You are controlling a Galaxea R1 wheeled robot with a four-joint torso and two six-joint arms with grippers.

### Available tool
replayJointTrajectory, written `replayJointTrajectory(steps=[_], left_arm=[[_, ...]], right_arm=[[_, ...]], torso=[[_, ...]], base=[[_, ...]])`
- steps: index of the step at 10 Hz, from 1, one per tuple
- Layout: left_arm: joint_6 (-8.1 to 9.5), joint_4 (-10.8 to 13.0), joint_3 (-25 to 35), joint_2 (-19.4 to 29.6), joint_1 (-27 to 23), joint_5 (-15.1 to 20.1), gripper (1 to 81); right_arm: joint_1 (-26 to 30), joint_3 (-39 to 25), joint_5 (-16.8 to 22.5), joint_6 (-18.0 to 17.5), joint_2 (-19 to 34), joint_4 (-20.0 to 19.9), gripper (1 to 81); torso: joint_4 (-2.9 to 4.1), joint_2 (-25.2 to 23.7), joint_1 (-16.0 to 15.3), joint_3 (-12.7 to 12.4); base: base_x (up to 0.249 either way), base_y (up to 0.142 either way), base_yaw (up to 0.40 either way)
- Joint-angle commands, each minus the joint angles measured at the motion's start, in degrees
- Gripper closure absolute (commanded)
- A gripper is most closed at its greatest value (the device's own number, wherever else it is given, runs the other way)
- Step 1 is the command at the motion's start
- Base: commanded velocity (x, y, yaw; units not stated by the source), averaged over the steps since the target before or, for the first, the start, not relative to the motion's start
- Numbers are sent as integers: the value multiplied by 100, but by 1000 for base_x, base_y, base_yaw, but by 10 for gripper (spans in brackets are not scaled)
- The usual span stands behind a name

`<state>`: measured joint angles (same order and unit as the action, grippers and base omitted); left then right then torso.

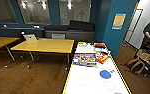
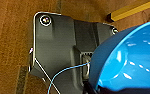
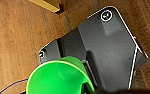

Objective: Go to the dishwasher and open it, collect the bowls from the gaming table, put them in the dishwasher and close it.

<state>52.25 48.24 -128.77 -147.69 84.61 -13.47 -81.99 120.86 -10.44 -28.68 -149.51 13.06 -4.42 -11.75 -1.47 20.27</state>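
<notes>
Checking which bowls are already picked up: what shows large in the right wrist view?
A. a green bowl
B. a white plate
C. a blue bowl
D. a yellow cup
A: a bright green bowl sits close under the right wrist camera above the wooden floor; the blue bowl shows in the left wrist view.
</notes>
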Motion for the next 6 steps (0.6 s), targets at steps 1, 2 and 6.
replayJointTrajectory(steps=[1, 2, 6], left_arm=[[-31, 28, -754, -428, -10, 46, 811], [-22, 28, -973, -525, -10, 73, 811], [-39, 72, -1467, -841, -10, 116, 811]], right_arm=[[11, 569, 367, 12, -345, 417, 811], [-6, 631, 376, 12, -390, 435, 811], [-85, 683, 376, 12, -495, 443, 811]], torso=[[0, 0, 0, 0], [0, 0, 0, 0], [0, -2, 2, -2]], base=[[0, 0, 0], [0, 0, 0], [0, 0, 0]])
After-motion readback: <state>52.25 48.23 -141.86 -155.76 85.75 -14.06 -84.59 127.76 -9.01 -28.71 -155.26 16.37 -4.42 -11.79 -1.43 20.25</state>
